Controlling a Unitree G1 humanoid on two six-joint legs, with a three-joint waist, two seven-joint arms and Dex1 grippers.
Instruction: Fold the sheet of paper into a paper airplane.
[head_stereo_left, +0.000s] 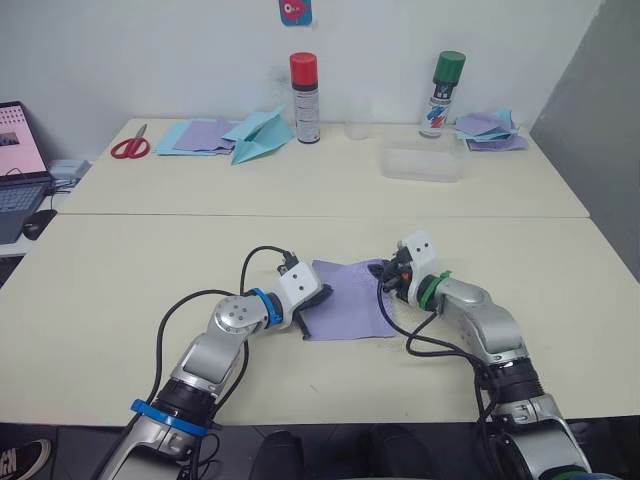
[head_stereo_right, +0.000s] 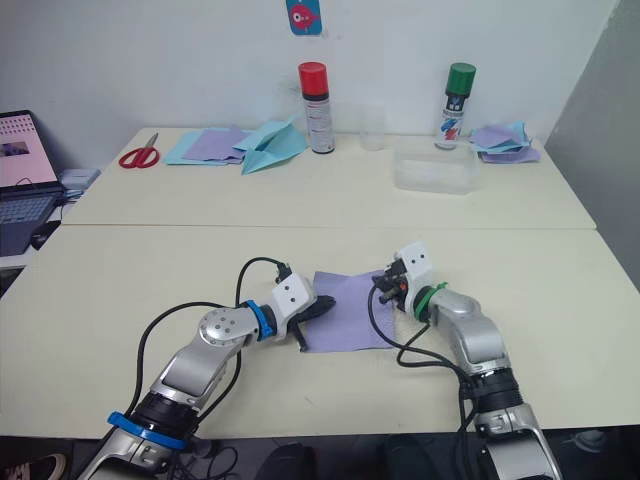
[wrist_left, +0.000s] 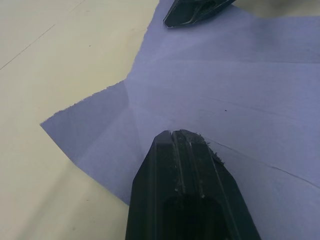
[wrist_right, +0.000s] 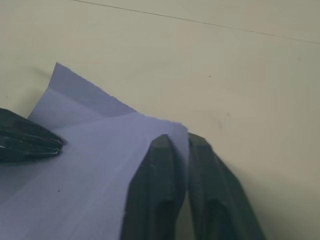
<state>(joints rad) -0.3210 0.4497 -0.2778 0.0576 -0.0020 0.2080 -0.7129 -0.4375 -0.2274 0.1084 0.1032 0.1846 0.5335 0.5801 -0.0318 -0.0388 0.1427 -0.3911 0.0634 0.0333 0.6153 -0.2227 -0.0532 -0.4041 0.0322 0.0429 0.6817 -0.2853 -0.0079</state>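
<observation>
Right gripper (wrist_right: 181, 142): two black fingers closing on the far right corner of the sheet of paper (head_stereo_left: 350, 312), the edge between the still-parted tips. Left gripper (wrist_left: 181, 136): fingers pressed together, flat on the paper's left side, apparently pinning it rather than gripping; nothing shows between the tips.

Sheet of paper: thin lavender stock, matte, near-square, lying on the near table (head_stereo_left: 120, 300) between the two arms. Several straight creases cross it; one corner on the left is turned up in a small triangular flap with a slightly ragged edge.

Step in hand, as judged: an early fold, with the sheet still largely open and no pointed nose yet formed. The next move likely calls for the right gripper to carry its corner over toward a crease line while the left holds the sheet against sliding; the paper looks light and apt to shift or buckle.

Also present, on the far table: red-handled scissors (head_stereo_left: 130, 147), a light-blue paper airplane (head_stereo_left: 258, 138), two spray cans, red-capped (head_stereo_left: 304, 83) and green-capped (head_stereo_left: 442, 93), and a clear plastic container (head_stereo_left: 422, 163).
</observation>
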